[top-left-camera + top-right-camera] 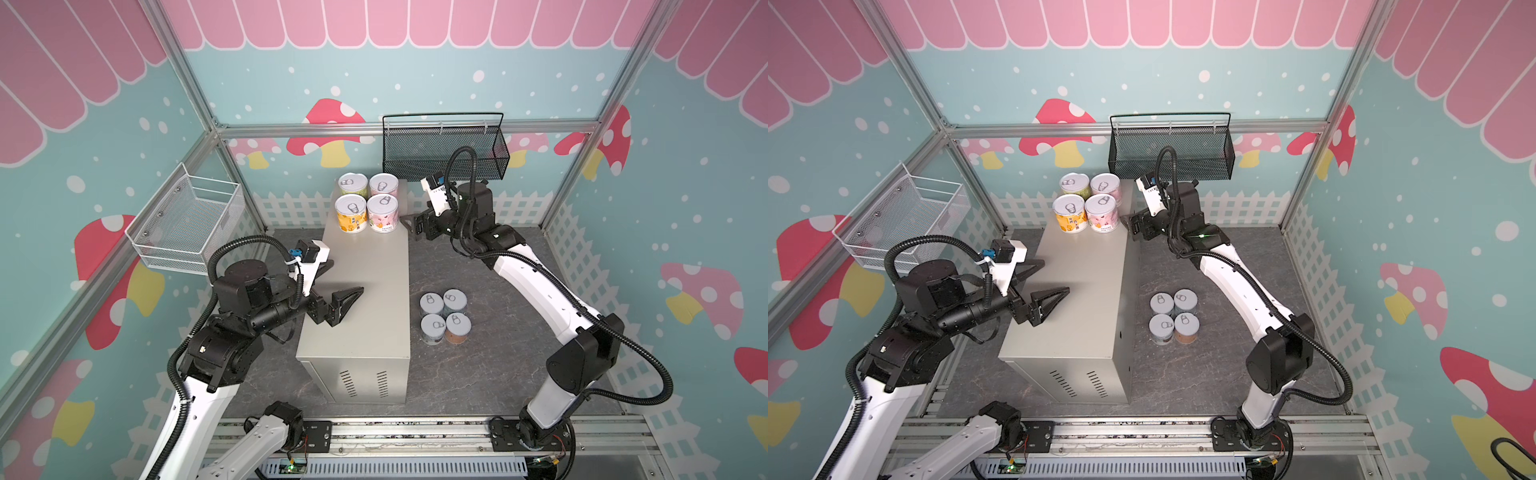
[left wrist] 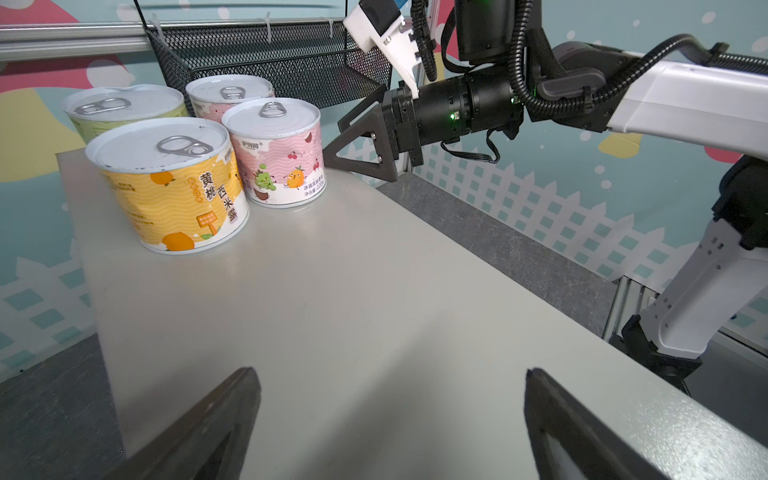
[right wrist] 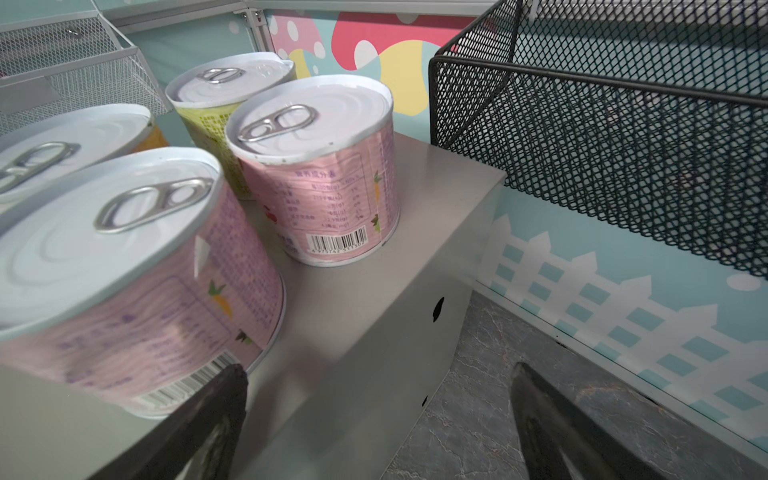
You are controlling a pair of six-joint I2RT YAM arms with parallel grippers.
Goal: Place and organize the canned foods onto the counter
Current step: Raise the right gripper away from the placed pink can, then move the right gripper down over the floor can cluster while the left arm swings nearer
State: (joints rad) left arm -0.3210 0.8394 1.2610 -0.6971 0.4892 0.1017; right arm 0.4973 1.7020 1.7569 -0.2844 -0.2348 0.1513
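Note:
The counter point(image 1: 365, 291) point(image 1: 1084, 291) is a long beige-grey box in the middle. At its far end several cans stand upright in a square: yellow point(image 2: 174, 187), pink point(image 2: 282, 153), green point(image 2: 120, 108) and a second pink point(image 3: 324, 174). Several more cans point(image 1: 444, 316) point(image 1: 1173, 316), grey-blue and orange, stand grouped on the floor to the counter's right. My left gripper point(image 1: 345, 280) point(image 2: 390, 374) hovers open over the bare counter top, holding nothing. My right gripper point(image 1: 409, 226) point(image 3: 378, 374) is open at the counter's right edge, one finger beside the near pink can point(image 3: 124, 270), nothing between the fingers.
A black mesh basket point(image 1: 444, 149) hangs on the back rail just behind the right gripper. A white wire basket point(image 1: 187, 220) hangs on the left wall. Dark marbled floor point(image 1: 498, 374) surrounds the counter; the arms' base rail point(image 1: 415, 432) runs along the front.

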